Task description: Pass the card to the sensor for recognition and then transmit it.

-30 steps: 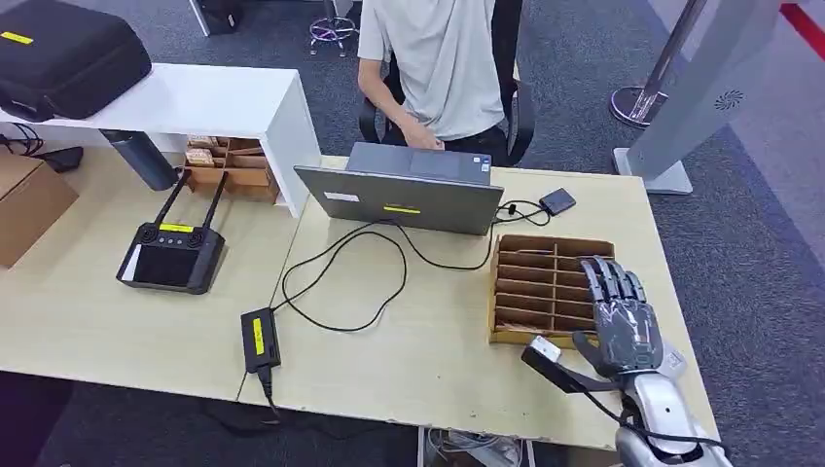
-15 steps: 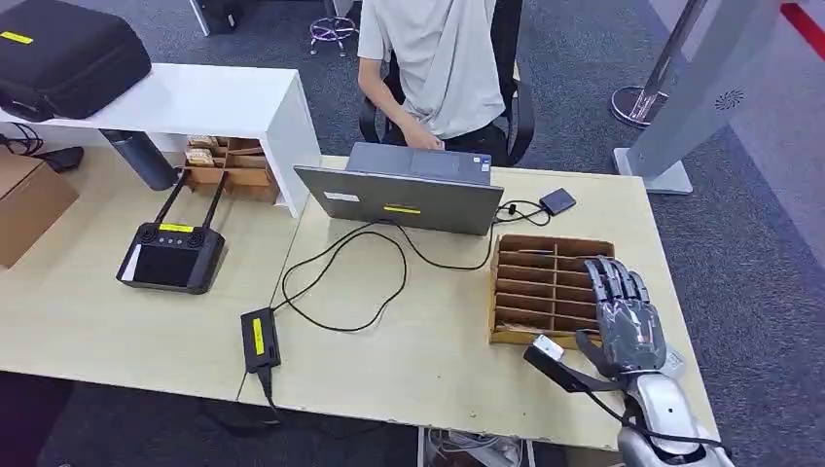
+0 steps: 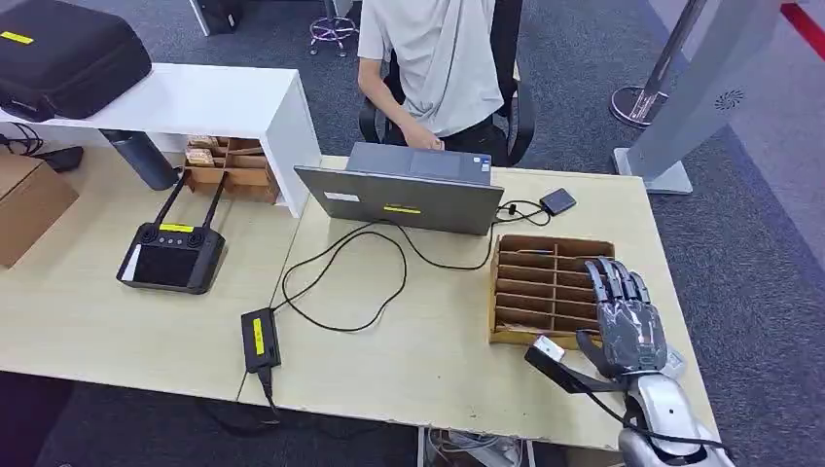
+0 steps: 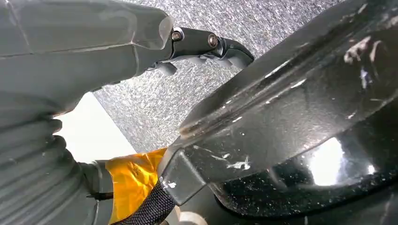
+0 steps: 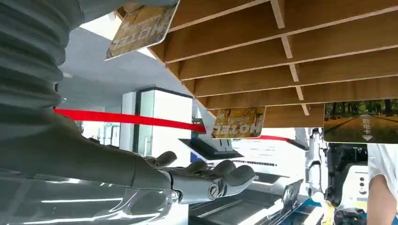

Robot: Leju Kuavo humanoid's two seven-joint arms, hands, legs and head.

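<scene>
The right hand (image 3: 630, 326) hovers with fingers spread and holding nothing over the 5 o'clock corner of the wooden slotted card rack (image 3: 545, 285). Cards (image 5: 238, 123) stand in its slots. The pale desk (image 3: 428, 341) carries a laptop (image 3: 401, 199) at 12 o'clock. Grey carpet (image 3: 759, 253) surrounds it. The left hand (image 4: 206, 47) hangs curled, empty.
</scene>
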